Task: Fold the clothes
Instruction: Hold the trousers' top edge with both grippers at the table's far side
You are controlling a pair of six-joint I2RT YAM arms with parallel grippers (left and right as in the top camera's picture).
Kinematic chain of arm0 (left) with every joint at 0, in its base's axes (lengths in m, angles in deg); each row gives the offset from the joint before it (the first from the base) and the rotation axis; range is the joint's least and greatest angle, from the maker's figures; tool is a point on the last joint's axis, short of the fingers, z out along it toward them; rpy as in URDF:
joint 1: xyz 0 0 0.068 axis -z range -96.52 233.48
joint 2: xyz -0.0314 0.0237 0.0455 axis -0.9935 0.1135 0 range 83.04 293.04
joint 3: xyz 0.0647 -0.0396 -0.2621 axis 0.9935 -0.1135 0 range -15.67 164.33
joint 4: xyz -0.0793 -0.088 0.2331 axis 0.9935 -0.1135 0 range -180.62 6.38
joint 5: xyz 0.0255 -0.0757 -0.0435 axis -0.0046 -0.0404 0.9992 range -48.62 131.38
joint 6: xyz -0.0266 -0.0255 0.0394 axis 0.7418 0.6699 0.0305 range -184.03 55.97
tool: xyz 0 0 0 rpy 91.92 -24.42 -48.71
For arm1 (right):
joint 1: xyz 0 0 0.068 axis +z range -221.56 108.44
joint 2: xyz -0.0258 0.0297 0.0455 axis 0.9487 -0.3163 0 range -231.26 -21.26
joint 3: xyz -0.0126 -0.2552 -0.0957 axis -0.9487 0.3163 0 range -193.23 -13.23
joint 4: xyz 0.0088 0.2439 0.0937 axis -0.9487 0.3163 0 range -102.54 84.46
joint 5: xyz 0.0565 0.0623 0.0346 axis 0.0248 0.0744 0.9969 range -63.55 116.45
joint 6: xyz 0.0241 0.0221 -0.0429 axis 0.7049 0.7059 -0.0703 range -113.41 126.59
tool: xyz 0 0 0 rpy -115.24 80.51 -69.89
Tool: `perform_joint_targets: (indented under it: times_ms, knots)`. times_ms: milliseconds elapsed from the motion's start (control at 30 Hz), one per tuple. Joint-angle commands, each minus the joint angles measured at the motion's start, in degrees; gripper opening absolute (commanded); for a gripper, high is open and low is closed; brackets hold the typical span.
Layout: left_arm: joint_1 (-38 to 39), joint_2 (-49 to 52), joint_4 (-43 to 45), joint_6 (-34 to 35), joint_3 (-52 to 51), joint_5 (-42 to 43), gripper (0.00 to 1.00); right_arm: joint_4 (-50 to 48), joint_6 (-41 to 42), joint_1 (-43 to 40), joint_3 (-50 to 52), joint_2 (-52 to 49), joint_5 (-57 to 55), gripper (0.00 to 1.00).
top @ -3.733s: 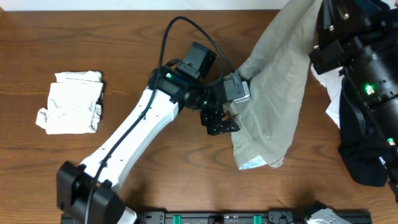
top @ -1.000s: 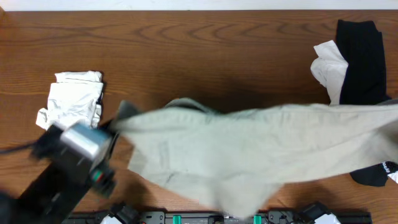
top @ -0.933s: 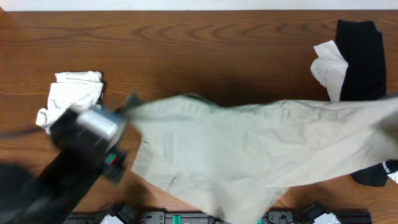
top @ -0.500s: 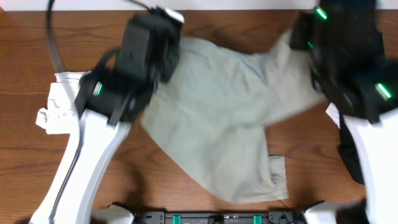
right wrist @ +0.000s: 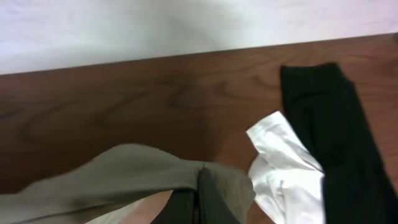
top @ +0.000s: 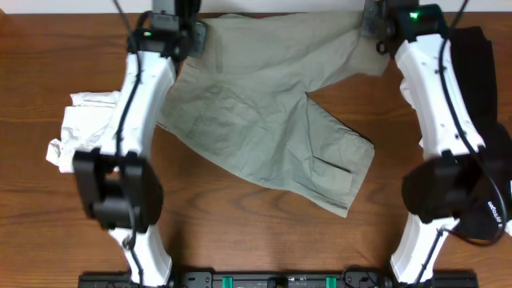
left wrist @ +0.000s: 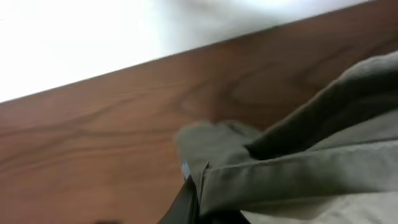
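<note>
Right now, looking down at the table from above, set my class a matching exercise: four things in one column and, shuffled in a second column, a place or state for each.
Things
1. khaki shorts
2. black garment
3. white bundle
4. left gripper

Places or states
a. lies along the right side of the table
b. shut on fabric at the far edge
c. spread across the middle
d. crumpled on the left side, not held

Pairs: 1-c, 2-a, 3-d, 4-b.
</note>
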Motion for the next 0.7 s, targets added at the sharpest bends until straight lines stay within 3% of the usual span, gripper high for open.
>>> perform_joint_targets:
  times_ms: [0, 233, 300, 333, 367, 400, 433, 467, 500, 667]
  knots:
    - [-0.31, 3.04, 3.37, -0.04, 0.33, 0.96, 0.06, -2.01, -0.85, -1.25, -0.17, -2.8, 0.28, 0.01]
    - [-0.31, 7.26, 13.05, 0.0, 0.33, -2.29, 0.06, -8.72, -0.63, -1.62, -0.17, -7.91, 0.22, 0.01]
    - [-0.39, 7.41, 15.52, 0.0, 0.33, -5.25, 0.07, -10.45, 0.96, -1.97, -0.17, -8.04, -0.02, 0.07]
    - [-0.52, 7.41, 16.61, -0.02, 0.33, -6.4, 0.25, -11.52, 1.64, -2.19, -0.17, -8.04, 0.04, 0.14]
    - [-0.72, 7.41, 17.81, 0.0, 0.33, -7.28, 0.5, -12.59, 1.68, -2.4, -0.17, -8.04, 0.11, 0.3]
    - [-0.96, 7.39, 18.69, 0.0, 0.33, -7.74, 0.76, -13.79, 1.55, -2.54, -0.17, -8.0, 0.5, 0.55]
    - [-1.36, 7.28, 19.21, 0.39, 0.33, -8.13, 0.92, -14.6, 1.16, -2.73, -0.17, -7.87, 0.52, 0.75]
    - [-1.62, 7.21, 19.15, 0.7, 0.33, -8.31, 0.98, -14.71, 0.35, -2.78, -0.17, -7.76, 0.5, 0.88]
    - [-1.99, 7.06, 18.38, 1.46, 0.33, -8.26, 0.98, -14.58, -0.9, -2.84, -0.17, -7.67, 0.5, 0.99]
    - [-2.73, 6.67, 11.93, 2.99, 0.33, -8.26, 0.98, -11.78, -2.47, -2.86, -0.17, -6.36, 0.9, 0.99]
